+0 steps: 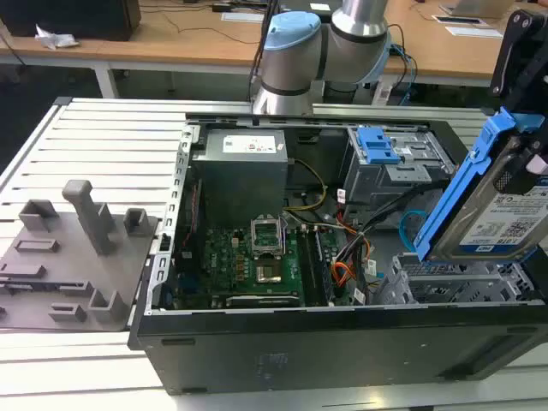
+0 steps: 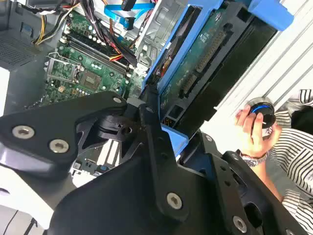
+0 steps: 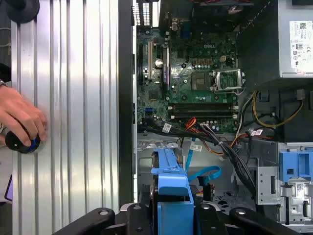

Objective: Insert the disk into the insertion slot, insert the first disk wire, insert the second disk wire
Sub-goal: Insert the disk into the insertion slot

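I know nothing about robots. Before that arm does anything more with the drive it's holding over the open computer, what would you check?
1. Grip: the gripper is shut on the disk: ok.
2. Disk seated: in the exterior view it hangs tilted above the insertion slot, not in it: not ok.
3. Slot mouth free: the second disk wire loops beside the cage; whether it clears the disk's path: cannot tell.
4. People clear: a person's hand rests on a black knob on the table, outside the computer case: ok.
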Motion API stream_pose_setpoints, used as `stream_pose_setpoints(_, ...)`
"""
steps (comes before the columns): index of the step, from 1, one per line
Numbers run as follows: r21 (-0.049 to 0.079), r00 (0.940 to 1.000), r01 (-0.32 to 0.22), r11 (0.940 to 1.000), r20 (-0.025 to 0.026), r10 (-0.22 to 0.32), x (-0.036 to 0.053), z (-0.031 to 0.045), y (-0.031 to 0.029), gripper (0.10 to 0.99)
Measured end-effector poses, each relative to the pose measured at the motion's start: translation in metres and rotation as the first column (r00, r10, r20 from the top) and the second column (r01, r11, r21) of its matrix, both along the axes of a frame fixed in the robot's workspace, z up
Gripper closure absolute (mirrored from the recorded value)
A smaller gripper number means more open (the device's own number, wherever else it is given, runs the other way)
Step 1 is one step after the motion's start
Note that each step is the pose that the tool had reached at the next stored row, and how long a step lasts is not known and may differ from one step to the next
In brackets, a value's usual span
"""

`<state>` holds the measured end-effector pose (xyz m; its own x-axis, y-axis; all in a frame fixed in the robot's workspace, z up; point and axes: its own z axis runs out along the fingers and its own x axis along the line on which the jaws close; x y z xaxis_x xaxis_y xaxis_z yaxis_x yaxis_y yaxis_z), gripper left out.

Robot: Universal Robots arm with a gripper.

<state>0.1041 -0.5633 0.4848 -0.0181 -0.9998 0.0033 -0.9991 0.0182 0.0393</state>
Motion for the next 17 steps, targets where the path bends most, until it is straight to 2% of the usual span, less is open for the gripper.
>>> stream_pose_setpoints(7,0.000,1.0000,0.000,1.0000,0.0000,0.000,0.0000,-0.0051,0.0000,0.722)
stream_pose_setpoints(12,0.000,1.0000,0.000,1.0000,0.0000,0.000,0.0000,-0.0155,0.0000,0.722)
stream_pose_setpoints(17,0.000,1.0000,0.000,1.0000,0.0000,0.000,0.0000,-0.0219,0.0000,0.722)
